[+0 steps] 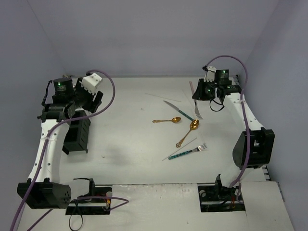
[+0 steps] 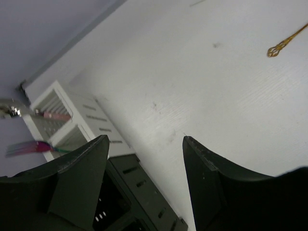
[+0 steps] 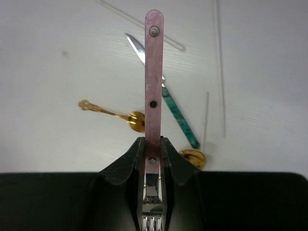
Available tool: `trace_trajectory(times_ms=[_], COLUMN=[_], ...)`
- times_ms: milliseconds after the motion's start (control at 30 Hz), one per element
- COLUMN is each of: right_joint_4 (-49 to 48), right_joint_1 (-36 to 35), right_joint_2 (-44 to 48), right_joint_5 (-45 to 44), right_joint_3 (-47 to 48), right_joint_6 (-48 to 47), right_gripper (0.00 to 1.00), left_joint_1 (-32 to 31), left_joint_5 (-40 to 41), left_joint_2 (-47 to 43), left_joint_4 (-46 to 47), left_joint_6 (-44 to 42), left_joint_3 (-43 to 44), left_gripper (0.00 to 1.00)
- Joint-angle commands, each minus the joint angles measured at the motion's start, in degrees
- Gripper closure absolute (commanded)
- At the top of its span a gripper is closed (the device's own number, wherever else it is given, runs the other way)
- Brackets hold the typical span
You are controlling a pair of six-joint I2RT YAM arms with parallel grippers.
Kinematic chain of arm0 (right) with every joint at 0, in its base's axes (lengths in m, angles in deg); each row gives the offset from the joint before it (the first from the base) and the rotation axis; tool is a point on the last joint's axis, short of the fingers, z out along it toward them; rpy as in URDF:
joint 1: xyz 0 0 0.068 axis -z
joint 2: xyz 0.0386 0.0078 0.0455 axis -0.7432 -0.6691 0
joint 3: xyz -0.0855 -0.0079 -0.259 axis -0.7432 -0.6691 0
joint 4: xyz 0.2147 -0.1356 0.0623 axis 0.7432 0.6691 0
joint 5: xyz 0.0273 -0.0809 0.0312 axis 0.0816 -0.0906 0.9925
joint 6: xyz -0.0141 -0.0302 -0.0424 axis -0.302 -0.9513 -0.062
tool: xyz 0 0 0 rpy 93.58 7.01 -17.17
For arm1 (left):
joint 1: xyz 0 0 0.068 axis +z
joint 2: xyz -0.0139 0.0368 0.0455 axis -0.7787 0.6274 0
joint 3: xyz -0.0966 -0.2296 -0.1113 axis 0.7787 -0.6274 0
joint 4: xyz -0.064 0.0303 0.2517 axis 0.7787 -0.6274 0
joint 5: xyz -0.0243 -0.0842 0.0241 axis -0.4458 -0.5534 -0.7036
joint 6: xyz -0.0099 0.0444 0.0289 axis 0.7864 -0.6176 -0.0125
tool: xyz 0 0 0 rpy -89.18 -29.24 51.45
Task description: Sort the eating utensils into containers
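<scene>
Right gripper (image 1: 198, 96), seen from above, is clamped on a pink-handled fork (image 1: 198, 114) at the table's far right. Gold spoons (image 1: 167, 121), a teal-handled knife (image 1: 176, 111) and a teal-handled fork (image 1: 188, 151) lie mid-table. Left gripper (image 1: 93, 100) hangs beside a black container (image 1: 77, 134).

From the left wrist, its jaws gape wide and empty over the black container and a white slatted container (image 2: 91, 118) holding pink-handled pieces (image 2: 53, 116).

From the right wrist, the fingers pinch the fork near its neck, with the handle pointing away.

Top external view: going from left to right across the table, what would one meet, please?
Black container → smaller gold spoon → pink-handled fork, held in the right gripper.
</scene>
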Motion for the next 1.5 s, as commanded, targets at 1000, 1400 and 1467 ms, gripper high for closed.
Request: trace_trajectory(times_ms=[1000, 1400, 1467], right_joint_4=[-3.5, -4.6, -4.8], right_joint_1=[-20.9, -22.1, -21.3], right_joint_2=[-5.2, -2.6, -2.5], right_joint_5=[10.2, 10.0, 10.5], right_joint_3=[0.6, -3.4, -3.7], right_joint_6=[28.7, 29.2, 28.9], right_gripper=[1.0, 1.0, 1.0], left_joint_1=[-51.4, -50.1, -49.6], left_joint_5=[6.7, 7.5, 7.4], left_joint_2=[14.7, 16.1, 14.6], left_joint_4=[3.4, 13.3, 12.3], left_joint_6=[-68.7, -68.8, -68.7], left_joint_3=[-6.0, -9.0, -9.8], left_gripper=[0.49, 0.49, 0.49])
